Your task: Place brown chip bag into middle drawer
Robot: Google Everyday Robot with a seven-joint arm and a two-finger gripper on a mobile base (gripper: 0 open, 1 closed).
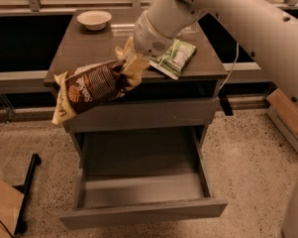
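The two-finger gripper (130,69), at the grey cabinet top's (89,46) front edge, has its jaws clamped on one end of the crinkly dark-brown chip bag (91,86), which dangles toward 8 o'clock. The wide grey middle drawer (138,195) lies open at 6 o'clock. Held by one end, the bag may slip or land left of the tray.

Gripper (128,75) above cabinet top's front edge

Warm light falls on a speckled floor (252,152). A dark grey cabinet (89,43) stands before a long grey ledge (17,78), perhaps under a window. The gripper (132,67) hangs at the cabinet's front edge, clamped on the brown chip bag (91,86).
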